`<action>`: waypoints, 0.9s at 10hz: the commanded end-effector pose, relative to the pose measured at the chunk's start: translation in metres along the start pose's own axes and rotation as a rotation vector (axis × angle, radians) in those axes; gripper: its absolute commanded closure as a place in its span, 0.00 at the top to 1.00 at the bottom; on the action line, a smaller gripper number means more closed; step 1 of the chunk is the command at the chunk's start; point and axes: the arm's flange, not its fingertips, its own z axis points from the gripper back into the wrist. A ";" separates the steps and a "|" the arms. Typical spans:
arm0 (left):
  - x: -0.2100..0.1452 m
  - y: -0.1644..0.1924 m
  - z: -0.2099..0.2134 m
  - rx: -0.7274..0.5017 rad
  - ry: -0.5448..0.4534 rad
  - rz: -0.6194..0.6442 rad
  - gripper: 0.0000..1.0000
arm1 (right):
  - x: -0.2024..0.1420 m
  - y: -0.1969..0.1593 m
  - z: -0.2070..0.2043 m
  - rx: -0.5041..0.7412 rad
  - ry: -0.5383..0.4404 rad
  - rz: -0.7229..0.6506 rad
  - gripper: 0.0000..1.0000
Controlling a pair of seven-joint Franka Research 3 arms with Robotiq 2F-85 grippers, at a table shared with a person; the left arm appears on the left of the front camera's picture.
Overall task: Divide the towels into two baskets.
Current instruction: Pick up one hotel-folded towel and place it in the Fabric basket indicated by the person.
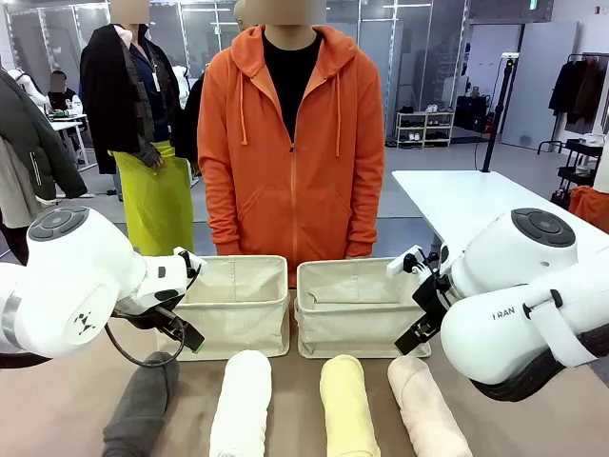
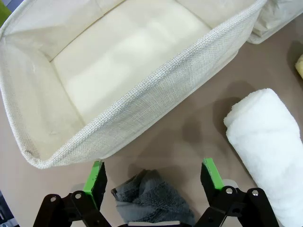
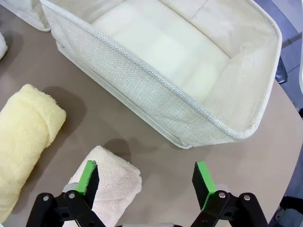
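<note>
Four rolled towels lie in a row along the near edge: dark grey (image 1: 141,405), white (image 1: 241,405), pale yellow (image 1: 347,405) and pale pink (image 1: 428,409). Behind them two cream baskets stand side by side, the left one (image 1: 238,324) and the right one (image 1: 352,328), both with nothing inside. My left gripper (image 1: 186,335) hangs open just above the far end of the grey towel (image 2: 151,198), in front of the left basket (image 2: 156,90). Over the far end of the pink towel (image 3: 111,189), my right gripper (image 3: 145,172) is open, next to the right basket (image 3: 142,90).
A person in an orange hoodie (image 1: 290,152) stands right behind the baskets, hands out of sight. The white towel (image 2: 270,146) lies beside my left gripper (image 2: 154,172), the yellow towel (image 3: 26,137) beside my right. A white table (image 1: 476,200) stands at the back right.
</note>
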 end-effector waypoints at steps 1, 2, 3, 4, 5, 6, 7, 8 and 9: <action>0.000 0.000 0.000 0.000 0.000 0.001 1.00 | 0.000 0.001 0.000 0.001 0.000 0.000 1.00; 0.000 0.000 0.000 0.000 0.000 0.001 1.00 | 0.000 0.001 0.000 0.001 0.000 0.000 1.00; 0.000 0.000 0.000 0.000 0.000 0.001 1.00 | 0.000 0.000 0.000 0.000 0.000 0.000 1.00; 0.000 0.000 0.000 0.000 0.000 0.000 1.00 | 0.007 -0.004 0.008 -0.006 -0.021 -0.007 1.00; 0.005 0.004 0.013 0.023 0.006 0.014 1.00 | 0.012 -0.007 0.018 0.004 -0.043 -0.015 1.00; 0.008 0.011 0.026 0.022 0.013 0.056 1.00 | 0.016 -0.011 0.030 0.005 -0.044 -0.025 1.00; 0.009 0.014 0.040 -0.020 0.013 0.062 1.00 | 0.019 -0.016 0.040 0.008 -0.026 -0.041 1.00; 0.007 0.016 0.056 -0.101 0.030 0.061 1.00 | 0.021 -0.021 0.051 0.058 -0.018 -0.070 1.00; 0.003 0.018 0.070 -0.153 0.024 0.068 1.00 | 0.020 -0.024 0.061 0.099 -0.007 -0.098 1.00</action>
